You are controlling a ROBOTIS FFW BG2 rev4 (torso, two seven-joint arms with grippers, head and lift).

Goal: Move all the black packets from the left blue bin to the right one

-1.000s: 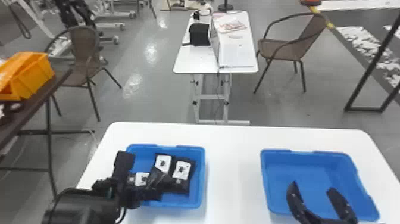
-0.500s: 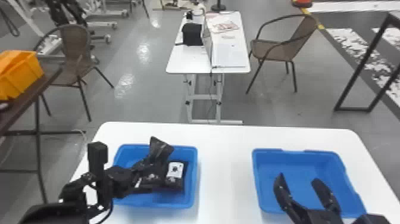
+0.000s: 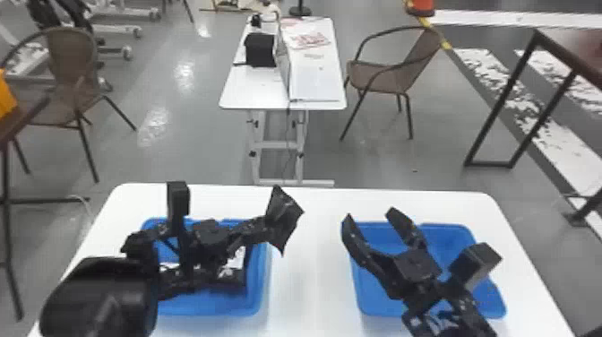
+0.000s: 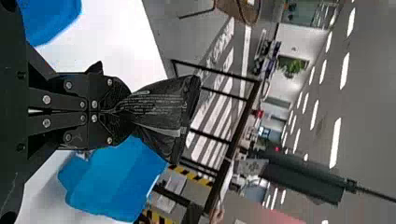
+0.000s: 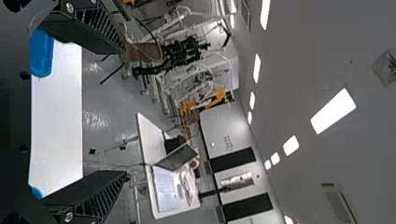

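In the head view, two grippers are seen above one white table [image 3: 309, 278] bearing two blue bins. One black packet [image 3: 283, 219] is gripped at the tips of the left gripper [image 3: 263, 225], held up between the left blue bin [image 3: 263, 291] and the right blue bin [image 3: 498, 309]. Behind those jaws, toward the wrist, black packets with white labels [image 3: 235, 260] are seen in the left bin; they are partly covered by the arm, so their number cannot be told. The right gripper [image 3: 369, 214] is parted, its two fingertips well apart with nothing between them, and the right bin is seen behind and around its jaws. Far beyond both sets of jaws, one smaller white table [image 3: 253, 92] and two brown chairs [image 3: 394, 78] are seen.

In the left wrist view, the two jaws of the left gripper [image 4: 112, 112] are brought close together on one end of the single packet, which is spread wider beyond the tips. Two stretches of blue bin [image 4: 112, 182] are seen, one to each side of the jaws.

In the right wrist view, the right gripper [image 5: 125, 112] is wide, its two ribbed fingers [image 5: 88, 28] apart. Beyond their tips, one white box is seen on the smaller table.
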